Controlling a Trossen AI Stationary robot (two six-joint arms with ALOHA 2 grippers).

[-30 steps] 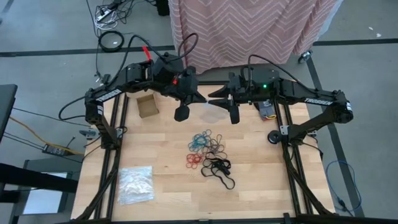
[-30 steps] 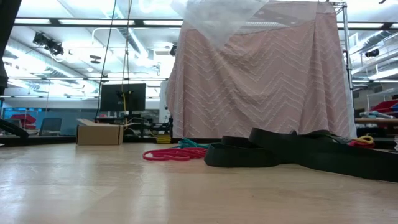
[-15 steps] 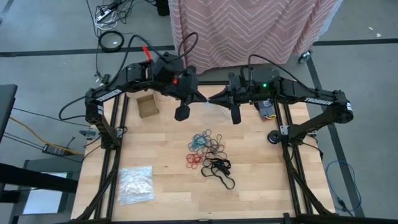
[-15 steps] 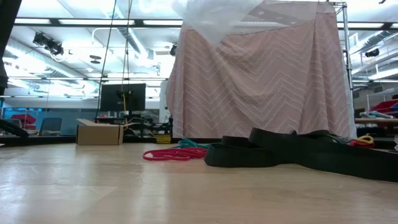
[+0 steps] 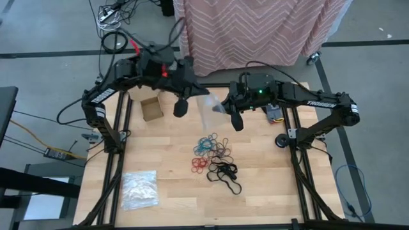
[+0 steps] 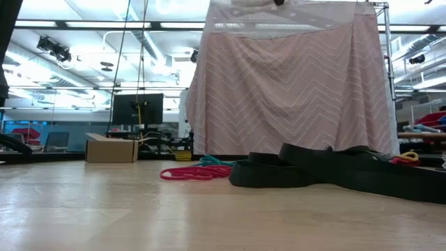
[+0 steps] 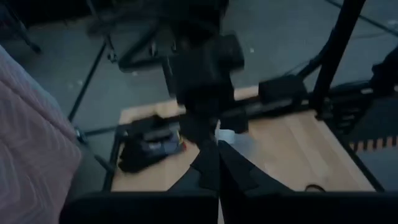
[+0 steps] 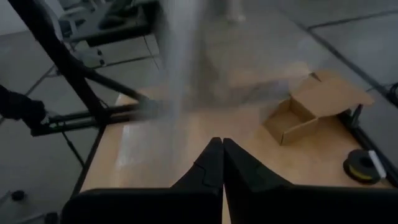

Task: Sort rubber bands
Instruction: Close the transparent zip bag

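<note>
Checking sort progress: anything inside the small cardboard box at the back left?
High view: the cardboard box stands open and shows only its brown floor, no rubber bands; those lie piled mid-table. In the right wrist view the near wall hides part of the floor.

Rubber bands [image 5: 214,155]: mixed-colour loose pile, flat, mid-table; black ones nearest front.

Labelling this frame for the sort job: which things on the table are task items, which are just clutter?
Job:
- rubber bands, a mixed pile of blue, red, tan and black loops at mid-table
- clear plastic bag, held up between the left hand and right hand

Lying about:
- small cardboard box
- second clear bag, near the front-left corner
</note>
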